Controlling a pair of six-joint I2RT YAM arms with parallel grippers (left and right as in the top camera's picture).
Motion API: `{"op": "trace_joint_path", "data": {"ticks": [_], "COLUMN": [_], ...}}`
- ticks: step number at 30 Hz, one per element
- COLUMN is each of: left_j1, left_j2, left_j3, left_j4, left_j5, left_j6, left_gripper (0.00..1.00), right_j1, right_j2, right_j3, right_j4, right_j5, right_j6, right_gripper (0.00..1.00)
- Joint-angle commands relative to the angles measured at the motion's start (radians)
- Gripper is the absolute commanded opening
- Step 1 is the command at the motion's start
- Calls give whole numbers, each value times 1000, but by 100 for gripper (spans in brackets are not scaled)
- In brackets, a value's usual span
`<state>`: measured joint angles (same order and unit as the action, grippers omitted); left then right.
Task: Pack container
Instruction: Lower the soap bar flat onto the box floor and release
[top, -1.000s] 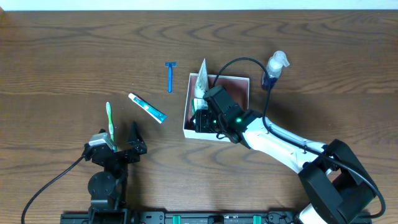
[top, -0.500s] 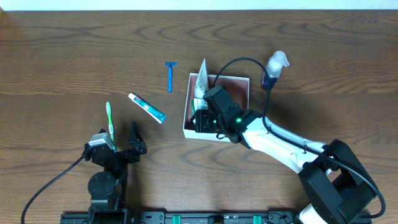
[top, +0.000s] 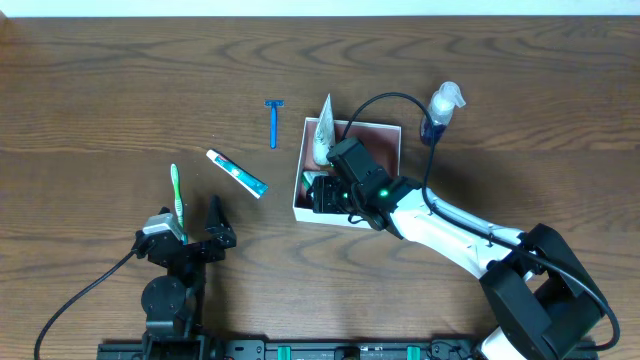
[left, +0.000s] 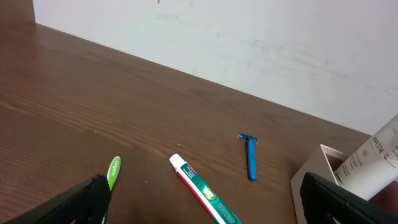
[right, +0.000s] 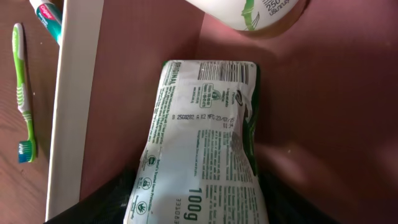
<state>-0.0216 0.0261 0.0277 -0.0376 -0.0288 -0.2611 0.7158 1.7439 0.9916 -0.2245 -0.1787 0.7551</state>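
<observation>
Container (top: 386, 150) sits about mid-desk (top: 100, 90), slightly to my right of centre and nearer the far edge than the near one. Right fingers (right: 102, 202) are down inside it by its left wall, clamped on the green-and-white packet (right: 202, 143), one finger on each long edge. I read the step in hand as laying that packet flat on the box floor; I can't tell if it's touching down. To do it well I'd keep it parallel to the left wall, lower until it lies flat, release only then, and lift straight up so I don't drag it or knock the white tube (top: 322, 125). That tube leans in the box's far-left corner, sticking out over the rim, just beyond the packet. I see nothing else in the box. Not yet packed: blue razor (top: 273, 122) and toothpaste (top: 238, 173) left of the box, green toothbrush (top: 177, 200) farther left, spray bottle (top: 440, 108) off the box's far-right corner. Left fingers (left: 81, 199) are spread wide and empty around mid-depth of the desk, beside the toothbrush.
</observation>
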Motion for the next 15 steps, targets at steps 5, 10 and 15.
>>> {"op": "trace_joint_path", "data": {"ticks": [5, 10, 15], "left_j1": [3, 3, 3], "left_j2": [0, 0, 0], "left_j3": [-24, -24, -24], "left_j4": [-32, -32, -32], "left_j5": [-8, -8, -8], "left_j6": [10, 10, 10], "left_gripper": [98, 98, 98], "right_j1": [12, 12, 12], "right_j2": [5, 5, 5], "right_j3": [1, 1, 1], "right_j4": [5, 5, 5], "right_j5": [-2, -2, -2], "right_j6": [7, 7, 7], "right_gripper": [57, 58, 73]}}
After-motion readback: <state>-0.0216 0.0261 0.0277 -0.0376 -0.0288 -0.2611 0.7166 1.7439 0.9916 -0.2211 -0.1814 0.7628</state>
